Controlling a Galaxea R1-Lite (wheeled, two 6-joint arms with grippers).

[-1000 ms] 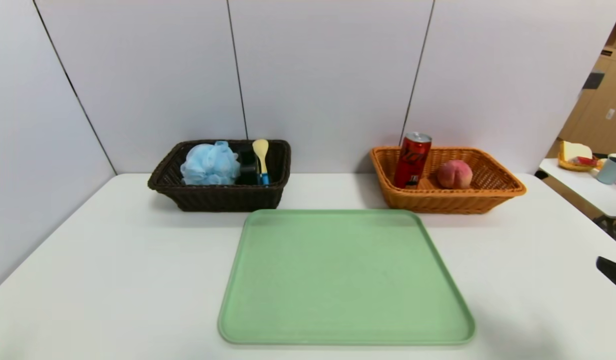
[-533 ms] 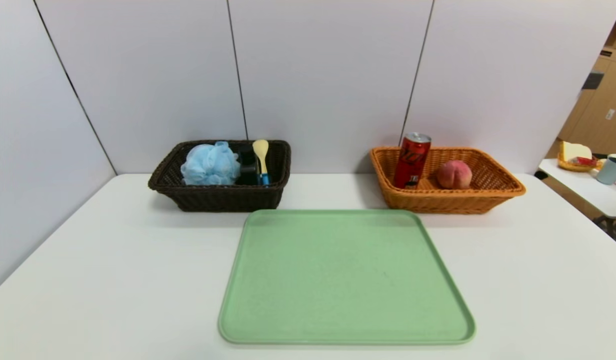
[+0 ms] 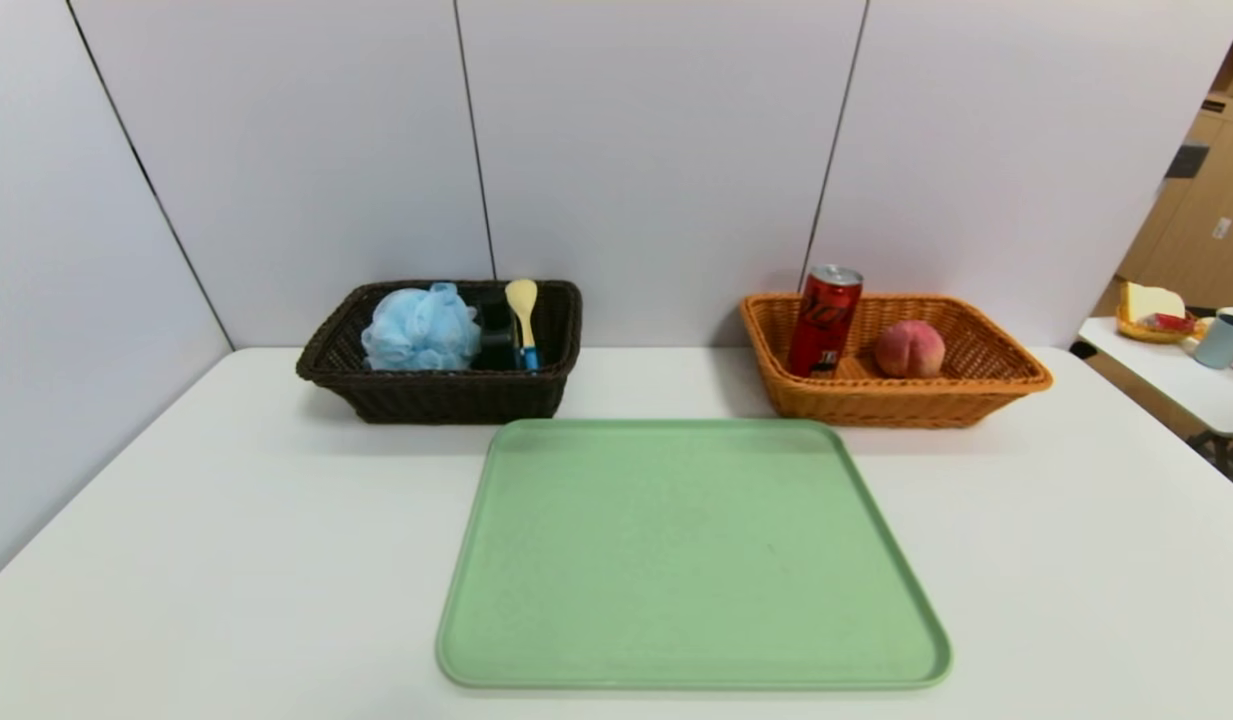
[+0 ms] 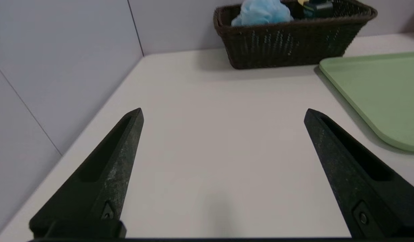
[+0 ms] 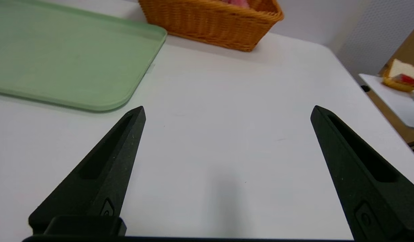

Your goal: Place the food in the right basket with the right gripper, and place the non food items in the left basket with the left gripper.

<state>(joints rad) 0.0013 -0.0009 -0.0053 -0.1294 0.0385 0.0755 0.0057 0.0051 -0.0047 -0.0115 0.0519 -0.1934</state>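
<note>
Left basket (image 3: 441, 392): the blue pouf (image 3: 421, 328), a dark bottle (image 3: 496, 335) and the yellow spoon (image 3: 523, 318) are seen inside.
Right basket (image 3: 896, 395): the soda can (image 3: 824, 320) is stood upright beside the peach (image 3: 909, 348).
Green tray (image 3: 691, 560): set between and in front of both baskets.
Left gripper (image 4: 223, 114): fingers spread wide, nothing held, over the table (image 4: 210, 141) left of the tray.
Right gripper (image 5: 227, 112): spread wide too, nothing held, right of the tray.

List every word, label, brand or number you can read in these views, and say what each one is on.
Nothing here can be read.
Red soda can in the orange basket: dark lettering runs up its side, too blurred to make out.
Dark bottle in the brown basket: no label visible.
Green tray, both grippers: no markings.
</note>
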